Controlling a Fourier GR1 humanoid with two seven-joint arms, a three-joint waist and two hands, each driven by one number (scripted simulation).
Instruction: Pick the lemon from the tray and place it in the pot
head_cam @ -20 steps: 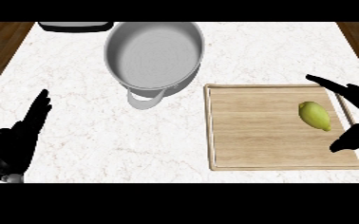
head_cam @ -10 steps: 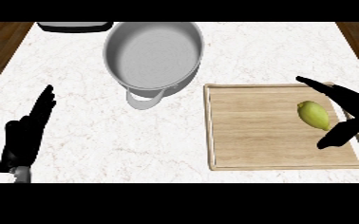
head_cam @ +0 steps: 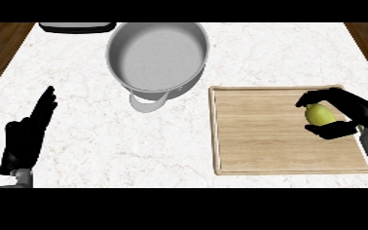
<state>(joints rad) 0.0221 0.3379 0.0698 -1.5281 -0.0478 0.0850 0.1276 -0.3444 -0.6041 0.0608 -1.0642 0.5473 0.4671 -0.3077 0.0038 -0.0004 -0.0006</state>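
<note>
On the tray's (head_cam: 273, 141) right side, the right hand (head_cam: 343, 113) curls around the lemon (head_cam: 320, 114), with the pot (head_cam: 156, 56) well away up-left.

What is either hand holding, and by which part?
The right hand curls round the lemon on the tray, fingers above, thumb below. The left hand holds nothing.

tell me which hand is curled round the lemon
The right hand: its fingers and thumb wrap the lemon on the tray. The left hand rests open.

No readable text or labels.
</note>
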